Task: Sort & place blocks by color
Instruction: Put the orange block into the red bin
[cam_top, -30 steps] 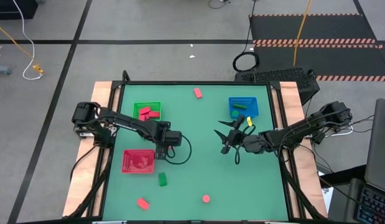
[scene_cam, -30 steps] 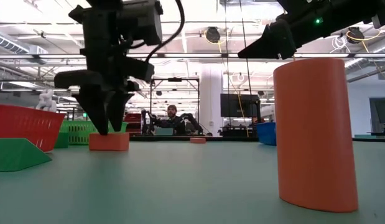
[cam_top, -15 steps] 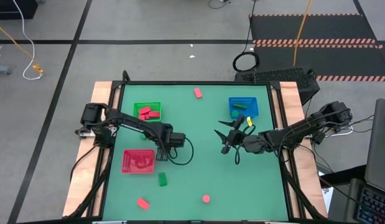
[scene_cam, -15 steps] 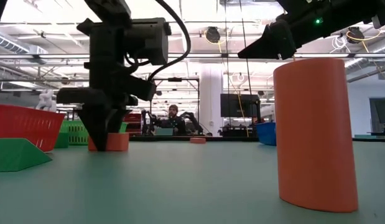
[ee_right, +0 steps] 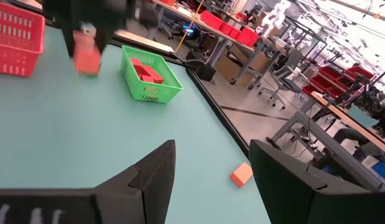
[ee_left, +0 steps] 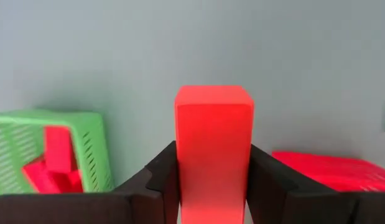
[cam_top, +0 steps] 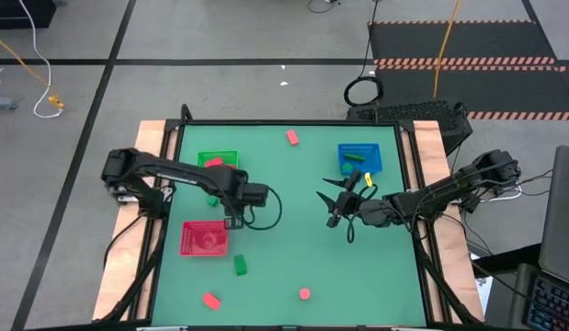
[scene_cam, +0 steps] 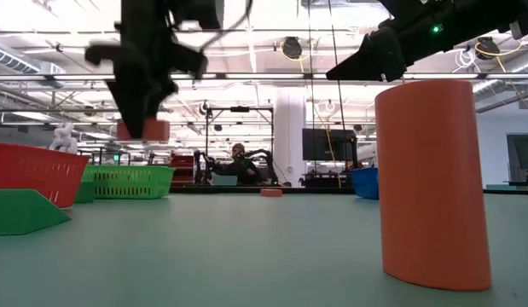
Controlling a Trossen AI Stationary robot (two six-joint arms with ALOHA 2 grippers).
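Surface: green table top (cam_top: pixel 293 248), trays on it.
Left gripper (ee_left: pixel 212 186): I see it pinching a red block (ee_left: pixel 213 146), lifted beside the red tray (cam_top: pixel 204 238).
Right gripper (cam_top: pixel 332 204): spread, empty, mid-table.

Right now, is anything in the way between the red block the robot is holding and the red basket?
Nothing visible. The left tool holds the red block off the table, and only bare mat lies between it and the red basket beside it.
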